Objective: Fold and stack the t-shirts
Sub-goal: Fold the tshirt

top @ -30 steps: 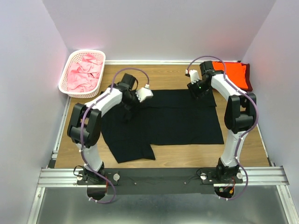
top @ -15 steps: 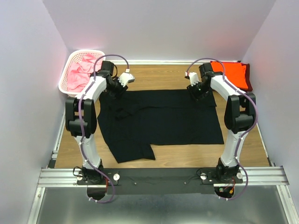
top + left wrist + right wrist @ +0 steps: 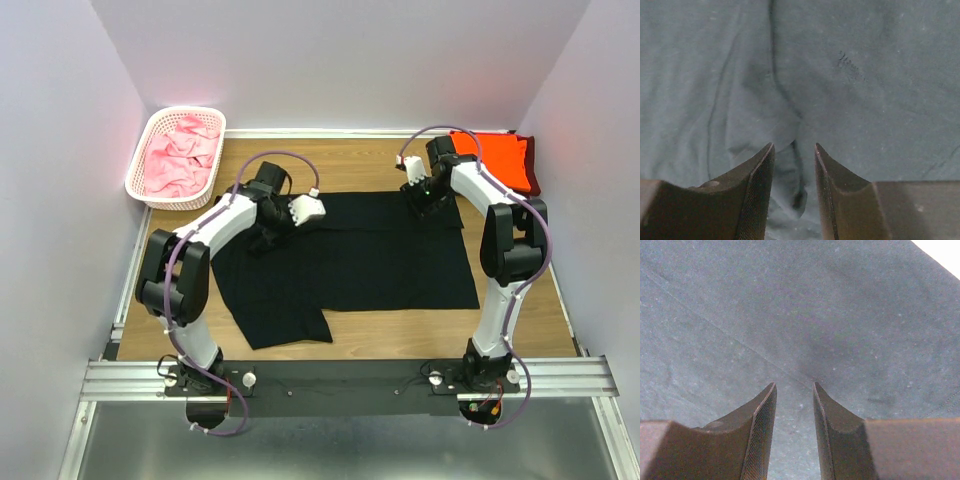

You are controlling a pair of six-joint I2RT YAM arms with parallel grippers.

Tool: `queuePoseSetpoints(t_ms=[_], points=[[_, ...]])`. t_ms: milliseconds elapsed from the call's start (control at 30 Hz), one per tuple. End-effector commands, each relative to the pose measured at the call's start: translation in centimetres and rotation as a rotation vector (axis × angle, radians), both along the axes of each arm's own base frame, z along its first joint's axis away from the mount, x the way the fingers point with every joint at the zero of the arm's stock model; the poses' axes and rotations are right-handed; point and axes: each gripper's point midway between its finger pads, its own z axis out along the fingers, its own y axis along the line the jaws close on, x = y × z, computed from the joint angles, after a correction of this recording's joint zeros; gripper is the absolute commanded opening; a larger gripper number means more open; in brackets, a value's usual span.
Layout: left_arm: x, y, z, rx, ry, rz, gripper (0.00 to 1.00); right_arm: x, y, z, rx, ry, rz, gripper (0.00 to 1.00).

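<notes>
One black t-shirt (image 3: 380,265) lies spread flat on the bench (image 3: 340,160), and the fold has already begun. Left fingers (image 3: 757,190) and right fingers (image 3: 760,430) are down on its far side, narrowly parted; whether they're gripping cloth, I cannot tell. Next up, I'd say: pinch firmly, lift together, carry the edge nearward.

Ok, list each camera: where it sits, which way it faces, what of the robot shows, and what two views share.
Top external: above and behind, facing down at the wooden table; left arm and right arm whole, bases at the bottom.
Left wrist: on the left arm, facing down past the left gripper at a wrinkled part of the spread black cloth t-shirt.
Right wrist: on the right arm, facing down past the right gripper at a smoother part.
Shared: both wrist views show that t-shirt.
</notes>
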Motion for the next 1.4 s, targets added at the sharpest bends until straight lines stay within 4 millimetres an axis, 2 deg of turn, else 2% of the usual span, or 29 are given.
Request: queuePoseSetpoints(t_ms=[0, 200, 300, 500, 633, 700, 767, 867, 933, 1067, 1233, 1367], points=[[1.7, 0.5, -1.1, 0.105, -0.075, 0.014, 0.46, -0.7, 0.2, 0.3, 0.015, 0.006, 0.013, 0.42], [1.9, -0.2, -2.5, 0.143, -0.080, -0.005, 0.46, -1.0, 0.0, 0.0, 0.003, 0.014, 0.018, 0.42], [1.7, -0.2, -3.9, 0.155, -0.048, -0.019, 0.46, -1.1, -0.2, -0.1, -0.002, 0.014, 0.017, 0.41], [1.8, 0.0, -5.4, 0.174, -0.036, -0.022, 0.46, -1.0, -0.1, -0.1, -0.004, 0.012, 0.020, 0.41], [2.1, 0.1, -5.8, 0.182, -0.037, -0.017, 0.36, -1.1, -0.2, -0.1, -0.004, 0.015, 0.018, 0.41], [2.1, 0.0, -5.6, 0.174, -0.030, -0.020, 0.35, -1.2, -0.2, -0.2, -0.005, 0.016, 0.020, 0.41], [2.0, -0.1, -4.9, 0.164, -0.023, -0.025, 0.40, -1.3, -0.3, -0.2, -0.005, 0.017, 0.020, 0.41], [1.8, -0.3, -3.0, 0.146, -0.039, -0.038, 0.44, -1.4, -0.2, -0.1, -0.007, 0.014, 0.022, 0.41], [1.7, -0.4, -1.0, 0.127, -0.059, -0.062, 0.45, -1.4, -0.3, 0.0, -0.007, 0.013, 0.024, 0.41], [0.6, -0.9, 0.6, 0.104, -0.030, -0.120, 0.44, -1.5, -0.2, -0.1, -0.004, 0.017, 0.022, 0.41], [-0.5, -1.0, -0.7, 0.103, 0.038, -0.164, 0.37, -1.3, -0.1, 0.1, 0.000, 0.012, 0.018, 0.41], [-0.6, -1.6, -1.6, 0.087, 0.068, -0.172, 0.37, -1.4, -0.4, -0.1, -0.009, 0.015, 0.018, 0.41]])
